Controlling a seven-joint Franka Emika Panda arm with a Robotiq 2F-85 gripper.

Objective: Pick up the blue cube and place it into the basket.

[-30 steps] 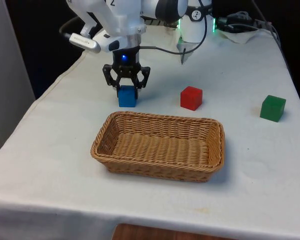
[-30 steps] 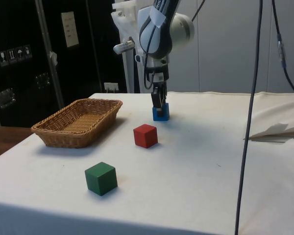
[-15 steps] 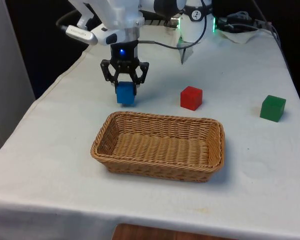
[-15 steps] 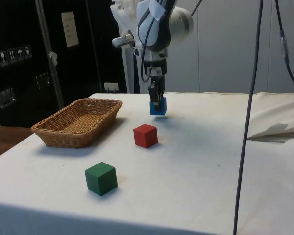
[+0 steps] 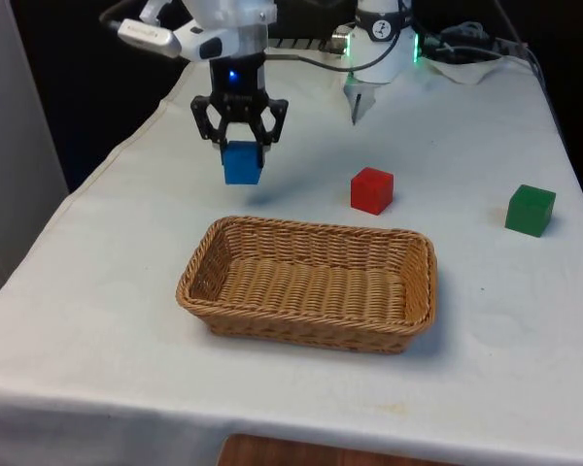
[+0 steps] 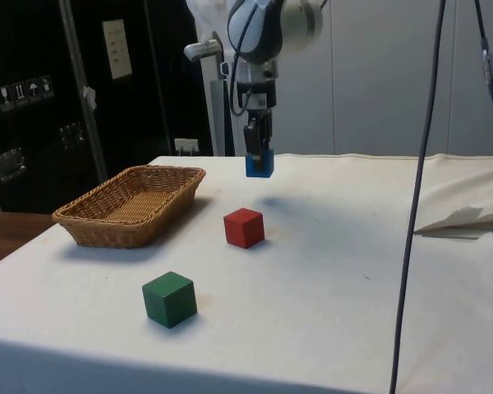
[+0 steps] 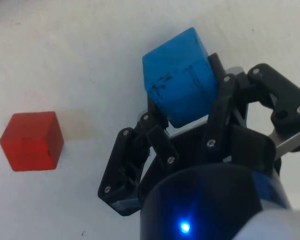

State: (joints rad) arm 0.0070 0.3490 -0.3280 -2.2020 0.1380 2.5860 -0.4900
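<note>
Above white cloth, beyond basket [image 5: 309,283], we see gripper [image 5: 241,146] clamped on blue cube [image 5: 242,162], lifted clear; red cube [image 5: 372,189] nearby.

Three cubes, blue [image 5: 242,162], red [image 5: 371,190], green [image 5: 531,210]; one basket [image 5: 308,282].

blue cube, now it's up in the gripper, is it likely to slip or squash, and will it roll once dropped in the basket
The blue cube looks rigid: sharp edges, no squashing in the gripper. It sits squarely between the fingers, so it is unlikely to shift. Flat faces suggest it will settle in the basket, not roll.
</note>
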